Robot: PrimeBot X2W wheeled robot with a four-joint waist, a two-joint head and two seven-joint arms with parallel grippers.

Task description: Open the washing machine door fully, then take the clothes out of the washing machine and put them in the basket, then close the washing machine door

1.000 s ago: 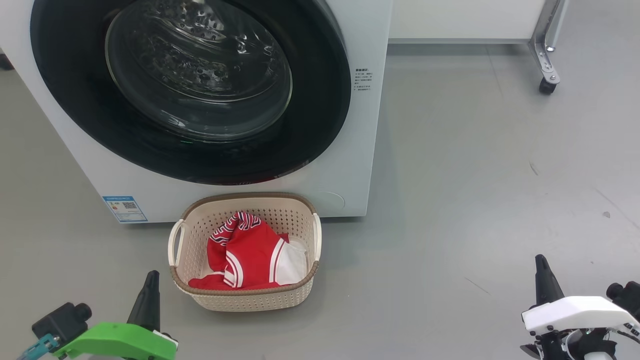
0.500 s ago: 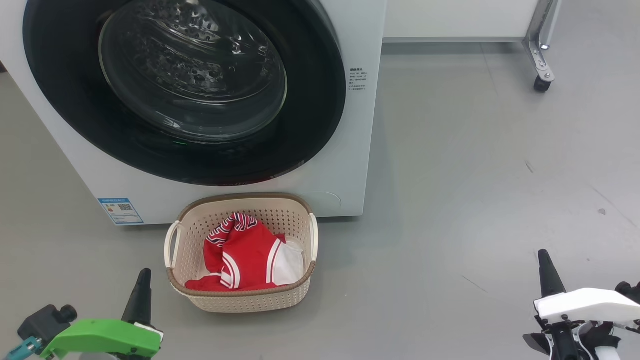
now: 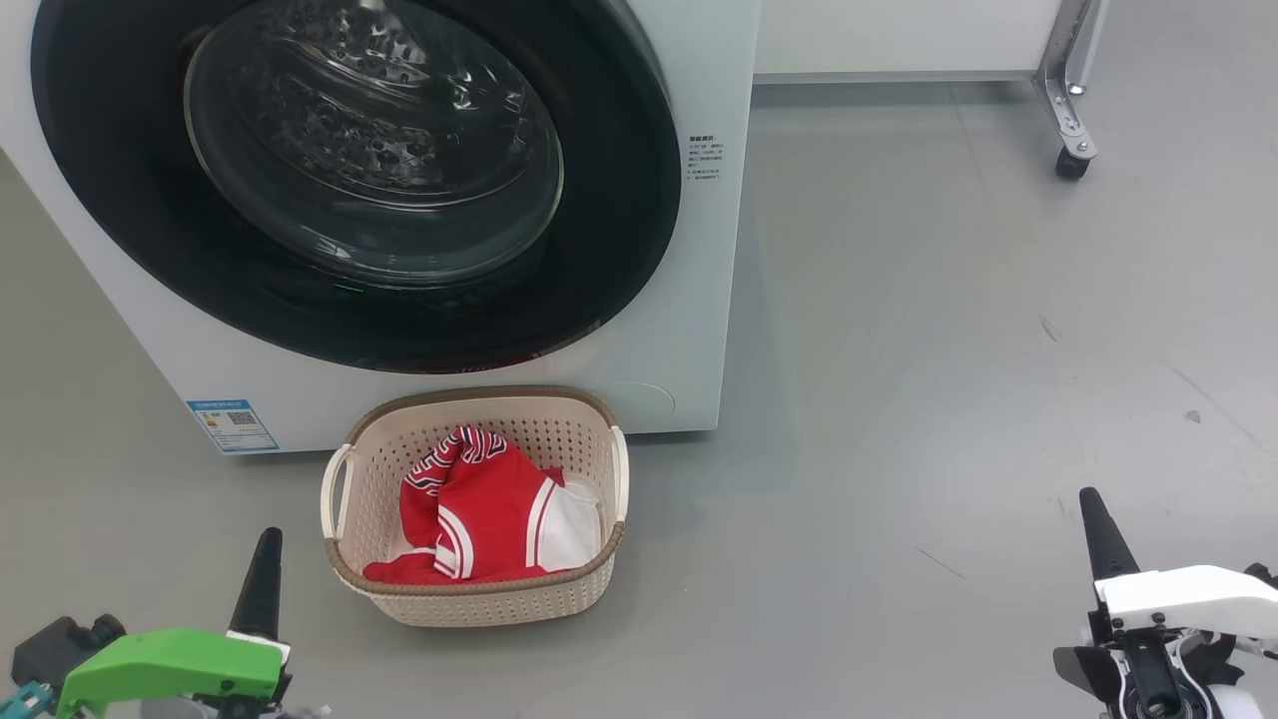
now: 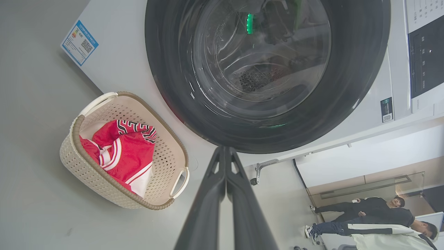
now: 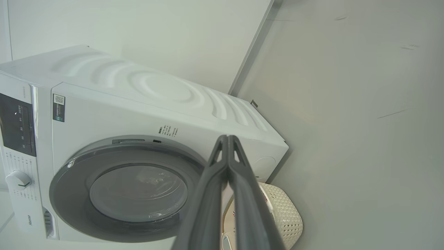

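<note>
Both jaws sit closed, empty; clothes in basket ahead of left jaws look limp, light, pinchable at raised fold.

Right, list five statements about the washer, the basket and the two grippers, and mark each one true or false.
1. The door of the washing machine is shut. True.
2. The basket stands on the floor in front of the machine. True.
3. The basket is empty. False: red clothes lie in it.
4. The left gripper has its fingers together and holds nothing. True.
5. The right gripper holds a garment. False: its fingers are together and empty.
</note>
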